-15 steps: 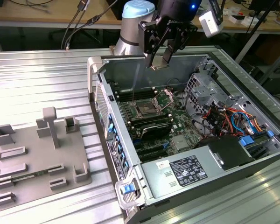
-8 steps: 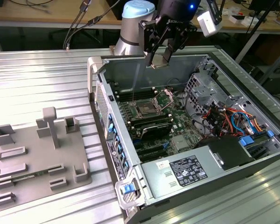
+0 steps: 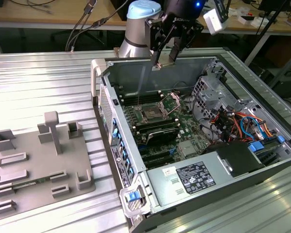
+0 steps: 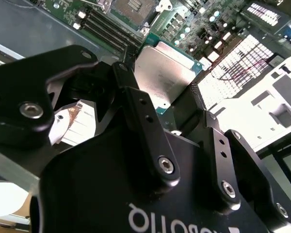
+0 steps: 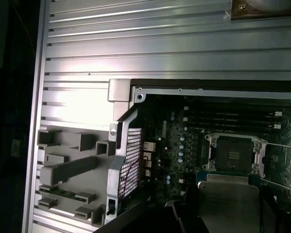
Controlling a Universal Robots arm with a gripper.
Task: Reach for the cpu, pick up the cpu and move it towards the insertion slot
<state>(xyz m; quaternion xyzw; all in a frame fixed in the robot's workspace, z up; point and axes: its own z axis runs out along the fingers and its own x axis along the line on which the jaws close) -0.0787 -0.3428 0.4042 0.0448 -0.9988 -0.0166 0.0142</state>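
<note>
The cpu [image 4: 167,70], a thin square chip with a silvery metal top and a greenish rim, sits between my gripper's [image 4: 165,94] black fingers, which are shut on its edges. It appears again as the cpu [image 5: 228,201] in the first wrist view. In the exterior view my gripper [image 3: 165,60] hangs above the back wall of the open computer case. The insertion slot [image 3: 150,115], a square socket with a shiny frame and dark centre, lies on the motherboard below and in front of it. In both wrist views the insertion slot [image 4: 131,6] [image 5: 233,153] lies just beyond the held chip.
The open computer case [image 3: 99,73] holds memory slots [image 3: 157,131], a drive cage [image 3: 211,90], coloured cables [image 3: 233,121] and a power supply [image 3: 194,177]. A grey plastic tray [image 3: 39,160] with upright posts lies on the ribbed metal table at the exterior view's left.
</note>
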